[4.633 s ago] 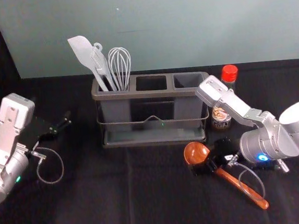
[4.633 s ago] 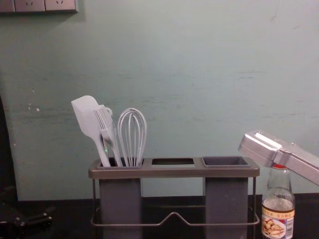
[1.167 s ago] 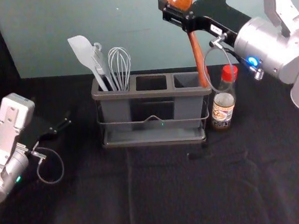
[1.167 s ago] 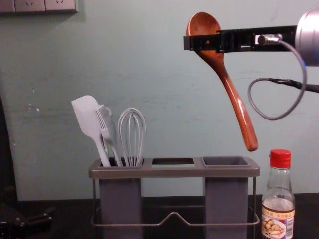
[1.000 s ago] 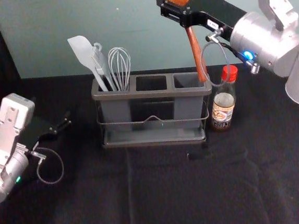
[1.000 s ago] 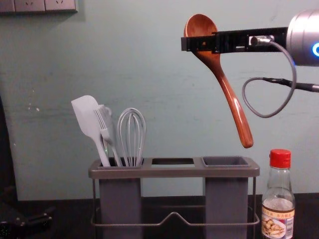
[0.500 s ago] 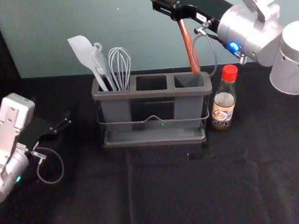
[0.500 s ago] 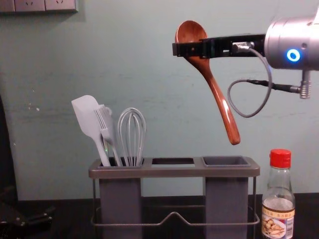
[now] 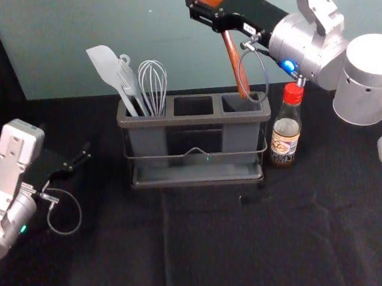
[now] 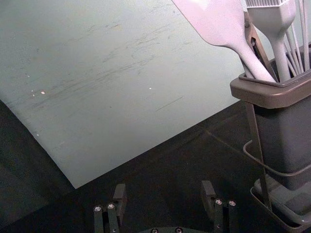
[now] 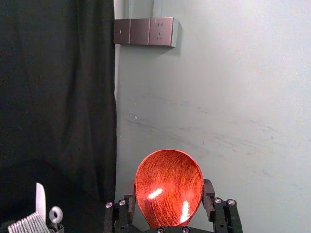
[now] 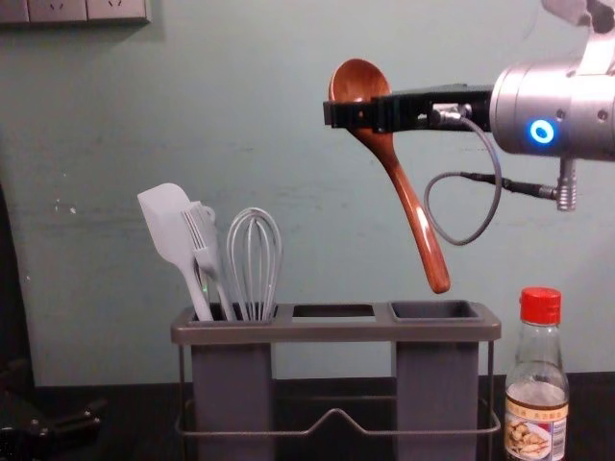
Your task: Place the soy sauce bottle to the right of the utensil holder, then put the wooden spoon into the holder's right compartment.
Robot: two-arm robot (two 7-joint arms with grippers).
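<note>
One wooden spoon (image 12: 358, 79) is hanging in the upper middle of the chest view, and we are clamping its bowl between the jaws of the right gripper (image 12: 356, 115). We are tilting the handle toward the lower right of the frame, its end pointing down above the opening of the right compartment (image 12: 437, 384). At lower centre, we are viewing the utensil holder (image 12: 332, 333); its left compartment (image 12: 231, 384) is holding a spatula (image 12: 171, 221), a brush (image 12: 204, 240) and a whisk (image 12: 255, 259). At lower right, the soy sauce bottle (image 12: 538, 384) is standing upright just beside the holder. We are parking the left gripper (image 9: 80, 159) at the left of the head view, its jaws standing wide apart.
</note>
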